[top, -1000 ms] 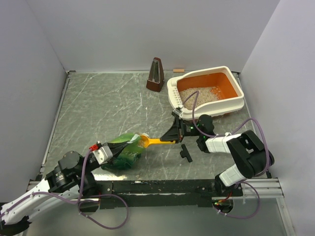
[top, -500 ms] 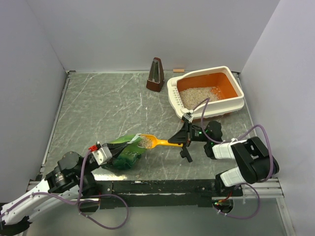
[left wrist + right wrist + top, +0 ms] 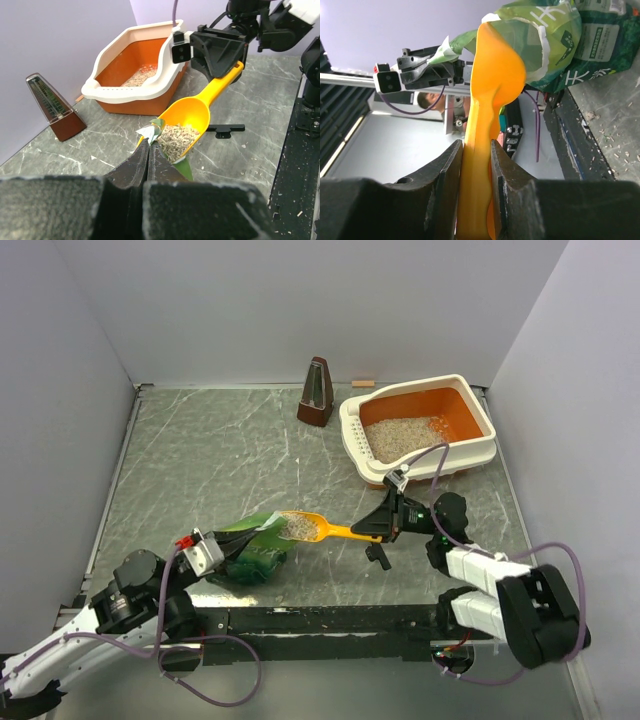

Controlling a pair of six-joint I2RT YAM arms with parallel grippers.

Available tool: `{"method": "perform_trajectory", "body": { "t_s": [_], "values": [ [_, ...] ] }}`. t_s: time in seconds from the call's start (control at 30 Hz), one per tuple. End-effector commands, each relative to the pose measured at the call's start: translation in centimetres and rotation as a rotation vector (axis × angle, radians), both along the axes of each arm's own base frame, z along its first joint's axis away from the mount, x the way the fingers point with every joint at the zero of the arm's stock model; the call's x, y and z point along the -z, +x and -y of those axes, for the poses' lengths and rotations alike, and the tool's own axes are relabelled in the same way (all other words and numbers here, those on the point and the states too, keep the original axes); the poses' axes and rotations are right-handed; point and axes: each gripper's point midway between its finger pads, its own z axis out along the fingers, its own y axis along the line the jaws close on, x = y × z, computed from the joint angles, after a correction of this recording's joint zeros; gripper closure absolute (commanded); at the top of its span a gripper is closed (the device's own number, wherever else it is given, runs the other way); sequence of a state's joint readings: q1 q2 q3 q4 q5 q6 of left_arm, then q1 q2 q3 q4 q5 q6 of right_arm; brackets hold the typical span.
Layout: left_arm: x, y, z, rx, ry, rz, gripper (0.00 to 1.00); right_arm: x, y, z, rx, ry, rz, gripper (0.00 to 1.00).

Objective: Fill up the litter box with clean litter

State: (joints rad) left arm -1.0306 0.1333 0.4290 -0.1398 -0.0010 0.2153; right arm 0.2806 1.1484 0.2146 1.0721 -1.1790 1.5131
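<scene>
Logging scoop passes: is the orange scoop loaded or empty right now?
Loaded: the scoop carries a heap of pale litter in its bowl, at the mouth of the green bag, held by the right gripper.

"What did your left gripper (image 3: 148, 146) have?"

"Its jaws were pinched tight on the torn rim of the green bag (image 3: 184, 169)."

"And ahead of it?"

"You had the yellow scoop (image 3: 192, 112) just past the fingertips. It was loaded with clean litter (image 3: 175, 140), and your right gripper (image 3: 227, 70) clamped its handle. Behind stood the litter box (image 3: 125, 92), with the metronome (image 3: 52, 105) to its left."
</scene>
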Motion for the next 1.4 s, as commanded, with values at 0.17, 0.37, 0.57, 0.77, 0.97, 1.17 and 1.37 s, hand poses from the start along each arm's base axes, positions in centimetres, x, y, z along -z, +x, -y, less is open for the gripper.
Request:
{"method": "perform_trajectory", "body": {
  "t_s": [0.17, 0.37, 0.57, 0.77, 0.97, 1.17, 1.37],
  "values": [
    [-2.9, -0.4, -0.6, 0.002, -0.101, 0.065, 0.99, -0.1, 1.5, 1.0, 0.15, -0.052, -0.042, 1.0],
    [-3.1, -0.5, -0.7, 0.002, -0.107, 0.067, 0.99, 0.4, 2.1, 1.5, 0.226, -0.023, -0.144, 1.0],
    [-3.0, -0.5, -0.7, 0.002, -0.107, 0.068, 0.99, -0.1, 2.5, 1.9, 0.289, 0.036, -0.201, 1.0],
    [-3.0, -0.5, -0.7, 0.002, -0.105, 0.067, 0.99, -2.0, 3.1, 2.3, 0.335, 0.07, -0.209, 1.0],
    [-2.9, -0.3, -0.6, -0.001, -0.101, 0.065, 0.99, -3.7, 4.0, 3.0, 0.398, 0.104, -0.211, 1.0],
    [-2.8, -0.4, -0.6, 0.001, -0.1, 0.064, 0.99, -5.0, 5.4, 3.9, 0.484, 0.16, -0.205, 1.0],
    [-2.7, -0.3, -0.5, 0.001, -0.098, 0.061, 0.99, -6.9, 8.0, 5.4, 0.606, 0.232, -0.176, 1.0]
  ]
}}
